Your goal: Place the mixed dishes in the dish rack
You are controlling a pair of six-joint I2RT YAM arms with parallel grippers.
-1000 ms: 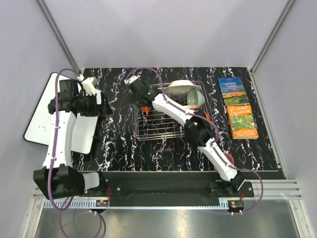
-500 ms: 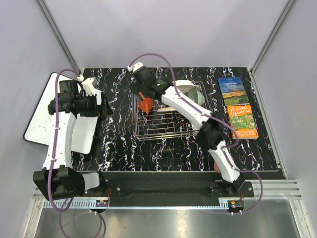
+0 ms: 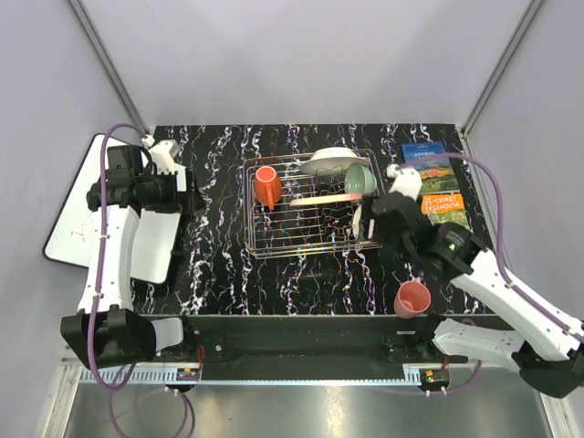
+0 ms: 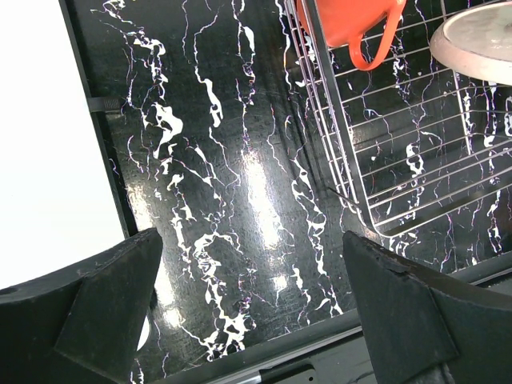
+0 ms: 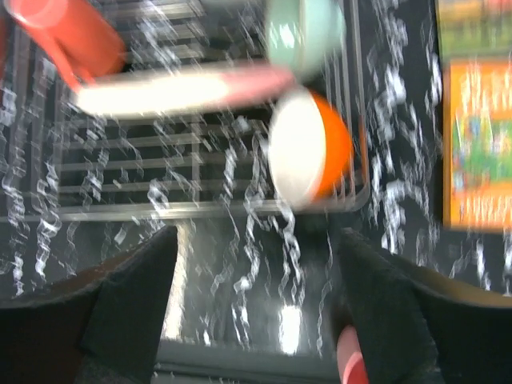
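Observation:
The dish rack (image 3: 310,233) holds the orange-red mug (image 3: 266,185) at its left, with the white plate (image 3: 333,162), mint-green bowl (image 3: 360,181), pink-and-cream plate (image 3: 321,197) on edge and orange bowl (image 3: 358,222) at its right. The pink cup (image 3: 412,298) stands on the table near the front right. My right gripper (image 3: 381,239) hovers open and empty by the rack's near right corner. In the blurred right wrist view, the right gripper (image 5: 256,296) is below the orange bowl (image 5: 312,156), with the pink cup (image 5: 348,364) at its right finger. My left gripper (image 4: 256,296) is open over bare table, left of the rack (image 4: 352,168) and mug (image 4: 352,24).
A white board (image 3: 82,228) lies at the table's left edge under the left arm. Two colourful books (image 3: 436,196) lie right of the rack. The table's black front rail (image 3: 292,328) runs along the near edge.
My right arm has drawn back from the rack's far left, leaving the mug standing in the rack, and swung to the rack's near right corner. The left arm has not moved.

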